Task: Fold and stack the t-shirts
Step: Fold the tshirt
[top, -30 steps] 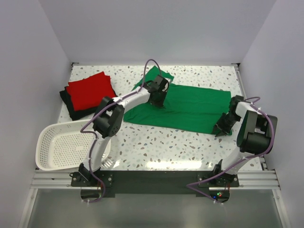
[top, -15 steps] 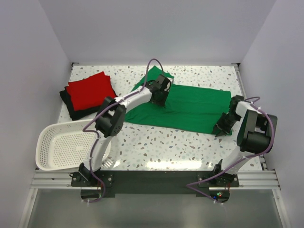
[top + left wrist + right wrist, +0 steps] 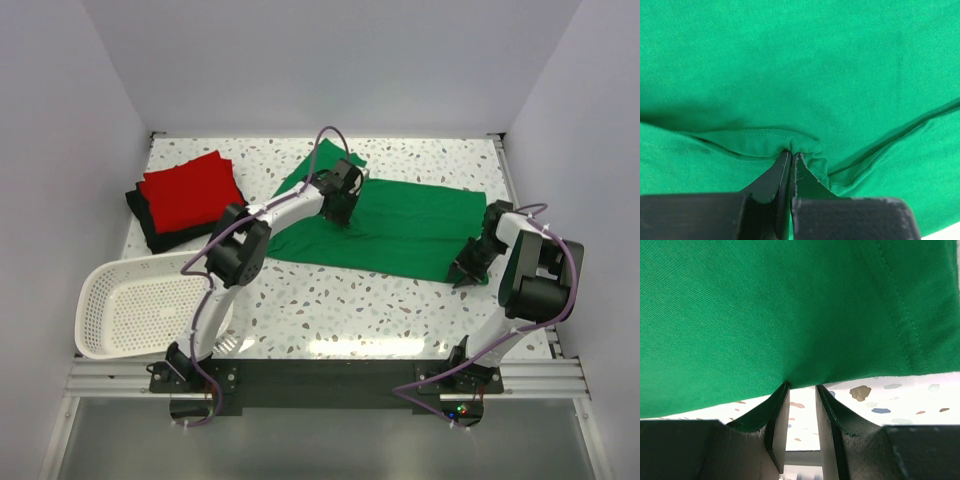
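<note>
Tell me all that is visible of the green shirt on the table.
The green shirt is plain, soft, bright green cloth with a stitched hem. It lies flat across the speckled table and looks folded into a long band, with one sleeve sticking out at the far left. The left tool is shut on a small raised fold near its left end. The right tool, its fingers slightly apart, is at the near right hem. The shirt lies apart from the red shirt.

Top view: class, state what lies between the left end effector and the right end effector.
The green shirt; its cloth covers the stretch from left end effector to right end effector, as the top view shows.
</note>
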